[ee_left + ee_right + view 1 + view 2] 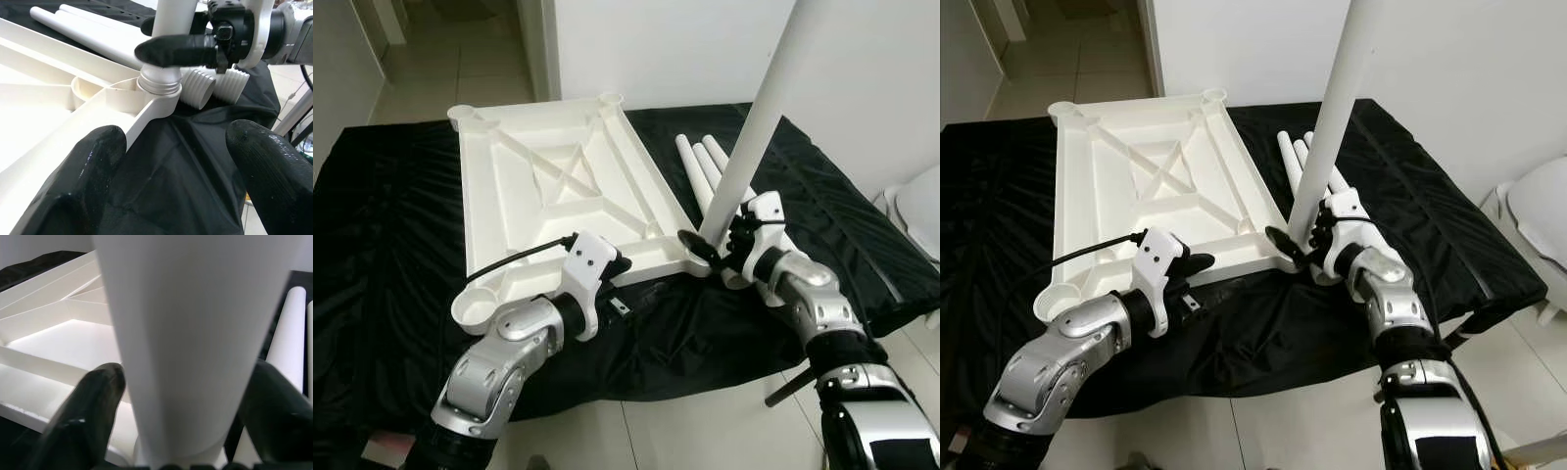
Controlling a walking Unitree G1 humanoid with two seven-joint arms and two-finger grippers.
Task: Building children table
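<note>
A white plastic tabletop [558, 186] lies upside down, ribs facing up, on a black cloth [391, 235] spread over a table. It sits toward the far-left part of the cloth, with a round socket at each corner.

At the tabletop's near right corner, one white leg [759, 108] stands upright, leaning slightly to the right, with its threaded end seated in the corner socket [159, 95]. The right gripper [715, 247] is clamped around this leg just above the socket, one black finger [93, 406] on each side of the tube.

Three more legs [700, 162] lie side by side on the cloth just to the right of the tabletop, behind the standing leg; their ribbed ends [198, 88] point toward the near edge of the cloth.

The left gripper [176, 161] is at the tabletop's near edge, left of the corner with the standing leg. Its fingers [83, 171] are spread apart and grip nothing: one sits just beside the rim of the tabletop, the other over the bare cloth.

A pale tiled floor [695, 431] shows beyond the cloth's near edge, and a white wall [862, 78] rises on the right.
</note>
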